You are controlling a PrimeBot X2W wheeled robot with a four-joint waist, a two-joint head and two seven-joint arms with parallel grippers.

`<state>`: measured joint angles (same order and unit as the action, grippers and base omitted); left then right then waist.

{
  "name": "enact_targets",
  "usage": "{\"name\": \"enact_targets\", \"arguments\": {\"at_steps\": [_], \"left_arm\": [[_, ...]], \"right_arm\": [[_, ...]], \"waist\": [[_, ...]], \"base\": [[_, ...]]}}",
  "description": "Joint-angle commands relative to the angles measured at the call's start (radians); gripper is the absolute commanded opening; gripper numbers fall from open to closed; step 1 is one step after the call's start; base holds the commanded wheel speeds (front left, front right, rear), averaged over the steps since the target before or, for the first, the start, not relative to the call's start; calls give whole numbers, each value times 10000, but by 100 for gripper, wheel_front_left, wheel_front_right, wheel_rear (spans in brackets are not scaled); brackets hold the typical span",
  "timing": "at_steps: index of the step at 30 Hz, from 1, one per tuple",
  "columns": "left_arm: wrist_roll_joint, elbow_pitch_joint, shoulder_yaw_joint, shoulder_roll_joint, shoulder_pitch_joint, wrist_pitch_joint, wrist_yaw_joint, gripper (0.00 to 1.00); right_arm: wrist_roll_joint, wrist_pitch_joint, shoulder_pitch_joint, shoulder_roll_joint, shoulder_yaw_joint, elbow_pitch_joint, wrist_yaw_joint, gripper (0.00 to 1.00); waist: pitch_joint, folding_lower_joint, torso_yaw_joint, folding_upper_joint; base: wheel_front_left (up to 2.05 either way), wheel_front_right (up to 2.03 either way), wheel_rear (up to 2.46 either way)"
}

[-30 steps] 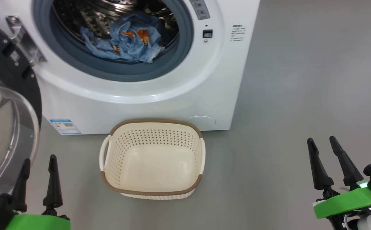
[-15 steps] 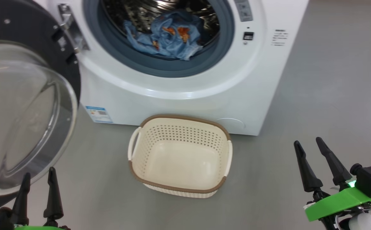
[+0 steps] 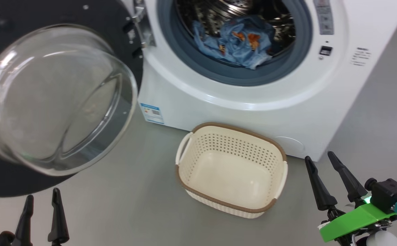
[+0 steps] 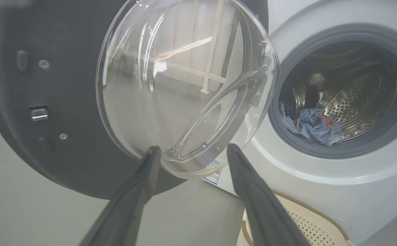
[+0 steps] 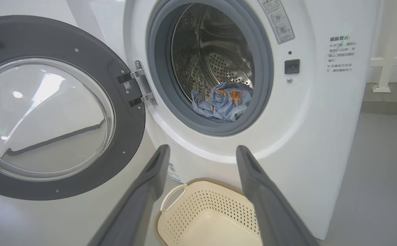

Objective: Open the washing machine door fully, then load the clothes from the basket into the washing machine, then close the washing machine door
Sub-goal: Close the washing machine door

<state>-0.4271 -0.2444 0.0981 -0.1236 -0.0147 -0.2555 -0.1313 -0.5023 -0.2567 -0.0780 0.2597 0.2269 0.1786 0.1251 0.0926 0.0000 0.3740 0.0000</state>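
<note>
Washing machine door open, just ahead of left jaws

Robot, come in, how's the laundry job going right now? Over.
Both open, empty: left gripper, right gripper. Clothes in the washing machine, basket empty, door wide open, not yet closed. Nothing seen blocking the door.

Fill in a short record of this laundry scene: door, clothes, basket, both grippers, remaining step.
door: washing machine door swung wide open
clothes: the clothes lie inside the washing machine
basket: the basket stands empty on the floor
left gripper: open, empty, below the door
right gripper: open, empty, right of the basket
remaining step: close the door
</note>
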Motion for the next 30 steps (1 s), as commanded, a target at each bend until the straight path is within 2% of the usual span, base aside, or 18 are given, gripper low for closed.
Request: {"name": "enact_targets", "arguments": {"at_steps": [1,12,29,30], "left_arm": [[75,320,393,-126,-70,-63,6,100],[55,330,377,-37,137,-63,6,100],[51,555,602,36,219,-63,6,100],[56,567,595,27,225,-63,6,98]], "right_arm": [[-108,-51,-158,186,250,-191,56,100],[-152,-51,-38,191,347,-185,56,100],[-221,-51,-239,220,606,-85,56,100],[-229,-51,-238,218,611,-83,56,100]], "waist": [[-166,0,576,0],[-255,0,1430,0],[-169,0,1505,0],[-176,0,1501,0]], "base": [[0,0,0],[0,0,0],[0,0,0],[0,0,0]]}}
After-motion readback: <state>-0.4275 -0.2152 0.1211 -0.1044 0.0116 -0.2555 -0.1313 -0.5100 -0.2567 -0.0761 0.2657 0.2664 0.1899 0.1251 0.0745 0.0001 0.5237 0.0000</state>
